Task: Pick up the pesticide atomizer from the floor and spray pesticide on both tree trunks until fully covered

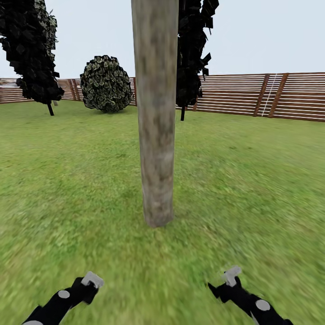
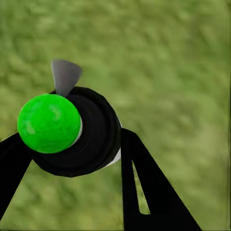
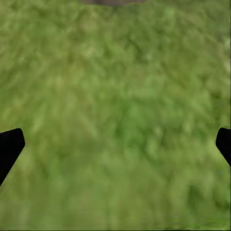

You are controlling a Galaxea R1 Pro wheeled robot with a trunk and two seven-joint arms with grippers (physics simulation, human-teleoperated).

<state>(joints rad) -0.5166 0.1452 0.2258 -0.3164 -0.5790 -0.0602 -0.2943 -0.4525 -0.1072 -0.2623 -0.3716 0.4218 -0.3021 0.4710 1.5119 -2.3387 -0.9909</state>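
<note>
One tree trunk (image 1: 155,113), thick with mottled grey-brown bark, rises from the garden lawn (image 1: 253,180) straight ahead of me; its canopy is above the frame. In the left wrist view the pesticide atomizer (image 2: 82,134) has a black round body, a bright green knob and a grey nozzle. My left gripper (image 2: 72,159) is shut on it, one black finger on each side. In the head view that gripper (image 1: 90,282) hangs low at the left, short of the trunk. My right gripper (image 1: 228,277) is low at the right, open over bare grass (image 3: 115,120). The pesticide is in view.
Two dark narrow conifers (image 1: 34,49) (image 1: 192,54) and a round leafy bush (image 1: 106,83) stand farther back. A brown slatted fence (image 1: 271,97) closes the lawn behind them. Grass spreads wide on both sides of the trunk.
</note>
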